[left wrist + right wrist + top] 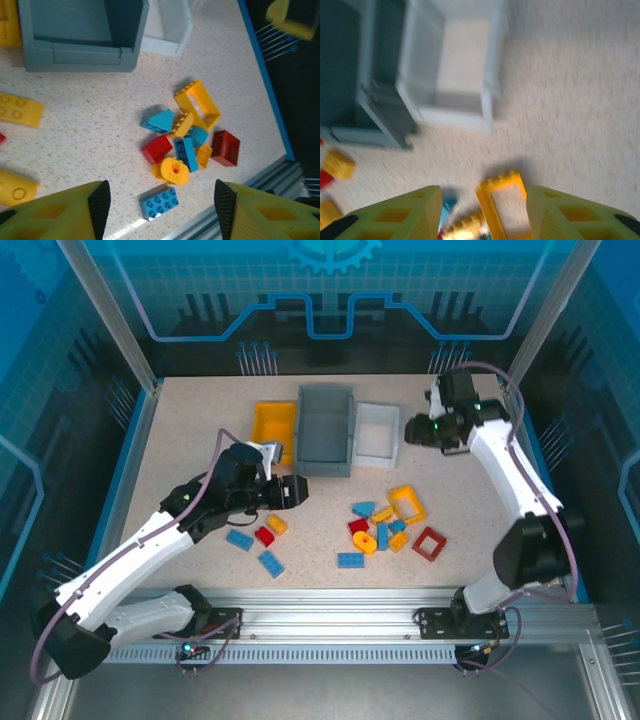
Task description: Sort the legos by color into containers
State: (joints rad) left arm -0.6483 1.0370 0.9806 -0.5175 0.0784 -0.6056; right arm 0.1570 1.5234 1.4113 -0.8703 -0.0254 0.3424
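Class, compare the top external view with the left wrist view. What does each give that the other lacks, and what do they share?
Top external adds a blue brick and a second blue brick by the left arm, plus most of the yellow bin.

Left wrist adds close detail between its open fingers: studs on the lone blue brick and the hole in the round yellow piece.

Shared: grey bin, white bin, yellow frame brick, dark red frame brick.

A speckled beige tabletop (200, 410) fills the middle of the frame, edged in blue. Aluminium posts (105, 310) rise at upper left and upper right, holding translucent blue panels (330, 290) printed with what looks like a gear motif. A ribbed aluminium rail (330, 605) crosses the bottom.
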